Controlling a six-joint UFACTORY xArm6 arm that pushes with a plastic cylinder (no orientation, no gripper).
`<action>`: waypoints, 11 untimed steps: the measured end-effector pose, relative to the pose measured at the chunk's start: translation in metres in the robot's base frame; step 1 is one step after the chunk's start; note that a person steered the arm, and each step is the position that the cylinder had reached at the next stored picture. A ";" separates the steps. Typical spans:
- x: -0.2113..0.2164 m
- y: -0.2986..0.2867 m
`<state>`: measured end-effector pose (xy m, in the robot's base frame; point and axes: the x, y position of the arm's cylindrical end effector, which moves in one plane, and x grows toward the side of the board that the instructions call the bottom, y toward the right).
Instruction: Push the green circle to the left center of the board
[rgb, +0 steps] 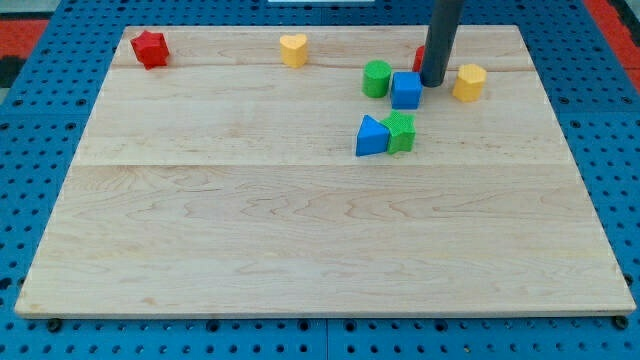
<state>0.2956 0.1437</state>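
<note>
The green circle (376, 78) stands near the board's top, right of centre. A blue cube (406, 90) touches its right side. My tip (433, 83) rests on the board just right of the blue cube, between it and a yellow hexagon (469, 82). The rod partly hides a red block (420, 58) behind it. The green circle lies about two block widths to the left of my tip, with the blue cube between them.
A blue triangle (371, 137) and a green star (401, 132) touch each other below the blue cube. A yellow heart (293, 49) sits at top centre. A red star (150, 48) sits at the top left corner of the wooden board (300, 230).
</note>
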 end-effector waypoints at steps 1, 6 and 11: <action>-0.014 0.001; -0.006 -0.063; 0.090 -0.277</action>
